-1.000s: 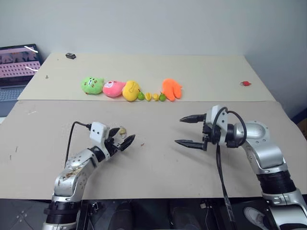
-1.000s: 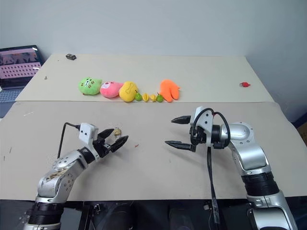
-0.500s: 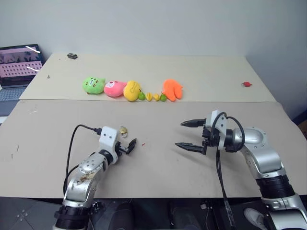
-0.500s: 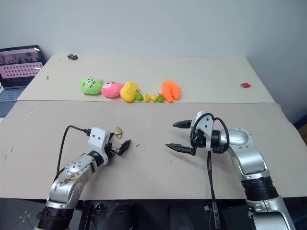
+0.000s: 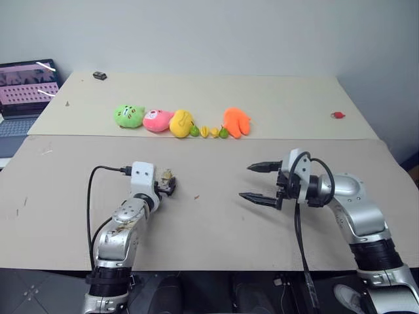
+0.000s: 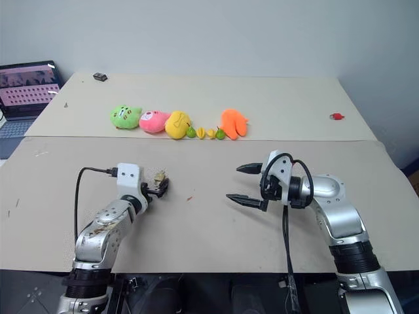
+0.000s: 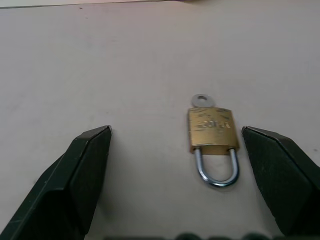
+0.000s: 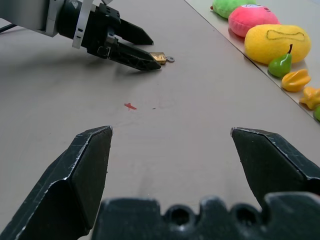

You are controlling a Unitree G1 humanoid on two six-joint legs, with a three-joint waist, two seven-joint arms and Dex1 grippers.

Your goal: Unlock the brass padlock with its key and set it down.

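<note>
Left gripper [image 7: 175, 150] wide, straddling brass padlock [image 7: 211, 131] flat on table — close squarely on body, not shackle; key [image 7: 201, 100] inserted far end.

Bright, even light across the bench [image 5: 216, 222], soft shadows only. Head views crisp, no glare to speak of. Wrist views sharp at mid-range: the brass padlock [image 7: 212, 131] shows a small glint on its shackle, while near fingertips [image 8: 85, 165] go slightly soft.
</note>
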